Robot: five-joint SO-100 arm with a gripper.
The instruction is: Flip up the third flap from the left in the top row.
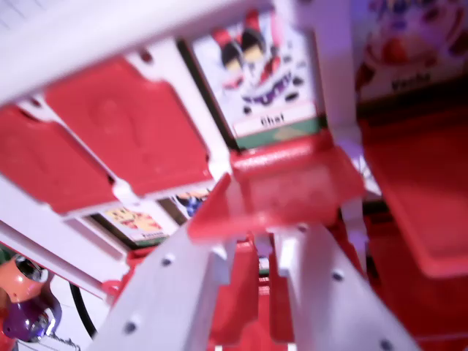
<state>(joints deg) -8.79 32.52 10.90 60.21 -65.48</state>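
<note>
Blurred close view; jaws [256,241] tips hidden under tilted red flap [292,183], state unclear; card [267,73] partly exposed.

Bright, even illumination with a cool violet cast, strongest on white plastic at top right. Moderate, uneven blur across wrist view; near white bar smeared, central card fairly sharp. Card lettering [272,119] legible. Near white bar [110,36] along top out of focus and overexposed. Red flaps [124,131] saturated, surface relief faint. Jaws at bottom soft, screw holes smudged. Orange-and-purple object in lower-left corner. Soft shading beneath raised flap [292,183].
</note>
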